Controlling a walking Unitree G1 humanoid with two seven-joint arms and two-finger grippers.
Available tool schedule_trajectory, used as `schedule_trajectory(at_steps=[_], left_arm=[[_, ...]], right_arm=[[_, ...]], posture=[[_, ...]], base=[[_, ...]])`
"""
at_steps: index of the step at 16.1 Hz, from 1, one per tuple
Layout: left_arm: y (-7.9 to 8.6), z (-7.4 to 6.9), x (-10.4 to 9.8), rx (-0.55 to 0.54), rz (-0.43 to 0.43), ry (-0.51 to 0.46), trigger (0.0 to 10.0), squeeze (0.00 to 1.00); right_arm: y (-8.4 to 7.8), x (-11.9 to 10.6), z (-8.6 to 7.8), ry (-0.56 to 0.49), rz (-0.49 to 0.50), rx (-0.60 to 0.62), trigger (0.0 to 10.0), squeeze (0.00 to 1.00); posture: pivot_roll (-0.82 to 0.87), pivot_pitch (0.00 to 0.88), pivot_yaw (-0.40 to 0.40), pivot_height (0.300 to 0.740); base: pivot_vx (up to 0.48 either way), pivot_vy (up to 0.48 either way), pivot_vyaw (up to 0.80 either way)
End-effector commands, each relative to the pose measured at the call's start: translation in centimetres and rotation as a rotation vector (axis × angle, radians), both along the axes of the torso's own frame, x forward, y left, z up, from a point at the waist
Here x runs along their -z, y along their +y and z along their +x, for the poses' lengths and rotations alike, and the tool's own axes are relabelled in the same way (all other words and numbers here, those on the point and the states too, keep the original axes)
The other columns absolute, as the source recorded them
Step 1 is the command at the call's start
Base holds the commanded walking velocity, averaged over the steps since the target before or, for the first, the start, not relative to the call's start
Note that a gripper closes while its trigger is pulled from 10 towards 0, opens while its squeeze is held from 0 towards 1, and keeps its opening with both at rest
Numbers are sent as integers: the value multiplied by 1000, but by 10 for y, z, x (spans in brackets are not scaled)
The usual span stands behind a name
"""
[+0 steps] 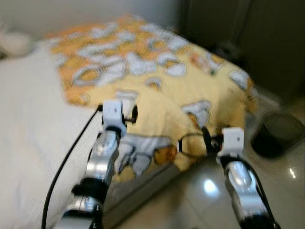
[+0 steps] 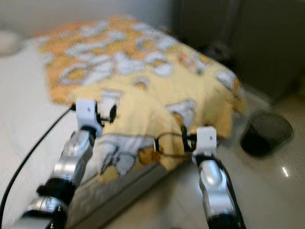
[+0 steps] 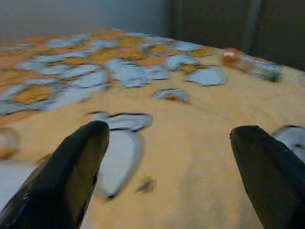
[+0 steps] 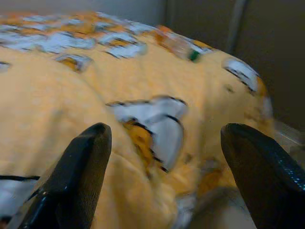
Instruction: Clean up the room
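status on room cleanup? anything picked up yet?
Nothing looks done yet. Both hands are open and hold nothing: left hand and right hand hover over the yellow patterned blanket, which lies rumpled on the bed. Left to do: a plastic bottle lies on the blanket near the far corner, and the dark waste bin stands on the floor beside the bed.

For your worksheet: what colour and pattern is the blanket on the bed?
Yellow-orange blanket with white cartoon shapes, clearest in the left eye view.
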State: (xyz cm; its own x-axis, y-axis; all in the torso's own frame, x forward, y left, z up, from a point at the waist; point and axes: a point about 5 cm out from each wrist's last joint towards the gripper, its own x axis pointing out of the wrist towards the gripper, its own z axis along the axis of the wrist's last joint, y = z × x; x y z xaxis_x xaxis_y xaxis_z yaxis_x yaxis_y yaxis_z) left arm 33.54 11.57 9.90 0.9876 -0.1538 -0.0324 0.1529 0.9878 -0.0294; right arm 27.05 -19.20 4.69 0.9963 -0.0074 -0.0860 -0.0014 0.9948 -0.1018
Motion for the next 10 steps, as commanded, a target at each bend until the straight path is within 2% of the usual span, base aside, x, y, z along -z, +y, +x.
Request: schedule_trajectory(at_steps=[1,4,7,8,9,10], left_arm=[[4,-2,4,-16,33,13,10000,0],[0,-2,7,-26,49,34,10000,0],[4,-2,3,-41,27,5,10000,0],[9,-4,0,-51,-20,-19,10000,0],[9,-4,1,-54,-20,-12,10000,0],[8,-3,0,-47,-11,-16,10000,0]], right_arm=[[3,-5,2,-24,9,-7,10000,0],[4,-5,1,-28,13,-4,10000,0],[4,-5,0,-34,19,-2,10000,0],[4,-6,0,-37,19,0,10000,0],[3,-7,0,-40,20,4,10000,0],[3,-7,0,-41,21,5,10000,0]], posture=[[-204,0,76,740],[-202,0,76,740],[-200,0,79,740],[-200,0,82,740],[-200,0,82,740],[-201,0,82,740]], base=[[0,0,0],[0,0,0],[0,0,0],[0,0,0],[0,0,0],[0,428,0]])
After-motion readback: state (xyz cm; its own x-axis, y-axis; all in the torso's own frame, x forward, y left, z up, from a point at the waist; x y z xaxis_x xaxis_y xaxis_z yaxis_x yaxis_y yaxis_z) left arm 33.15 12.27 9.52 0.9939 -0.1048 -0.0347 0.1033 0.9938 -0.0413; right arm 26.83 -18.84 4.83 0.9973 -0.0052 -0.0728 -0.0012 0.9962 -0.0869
